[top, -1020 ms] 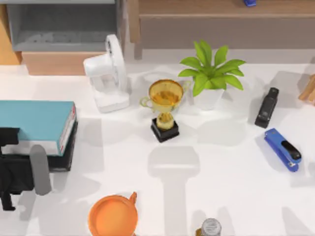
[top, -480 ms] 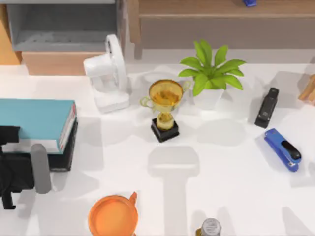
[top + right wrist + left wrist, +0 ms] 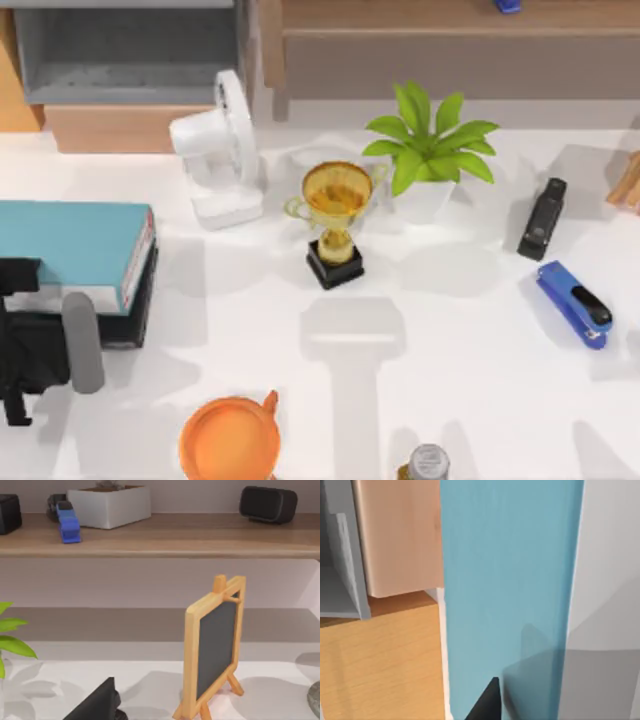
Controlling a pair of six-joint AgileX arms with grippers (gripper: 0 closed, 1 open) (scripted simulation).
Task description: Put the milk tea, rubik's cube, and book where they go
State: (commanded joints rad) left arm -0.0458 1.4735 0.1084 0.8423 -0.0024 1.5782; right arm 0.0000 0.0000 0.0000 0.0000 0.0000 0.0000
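- The thick teal-covered book with white page edges and a red stripe lies flat at the left edge of the white counter, resting on top of a thin black book.
- The left pincer sits at the book's near edge – a grey finger stands just beside the white page edges; whether it is clenched on the book or released, I cannot tell.
- In the left wrist view the teal cover runs the length of the picture, with a black finger tip at its edge, and beside it a pale wooden box and an orange-brown wooden surface.
- Elsewhere on the counter: a white desk fan, a golden trophy cup on a black base, a green leafy plant in a white pot, a black stapler, a blue stapler, an orange cup at the near edge, and a grey-capped bottle.
- The right wrist view looks toward a small wood-framed chalkboard easel standing on the counter – behind it a wooden shelf carries a white box planter, a blue stapler and a black rounded speaker.
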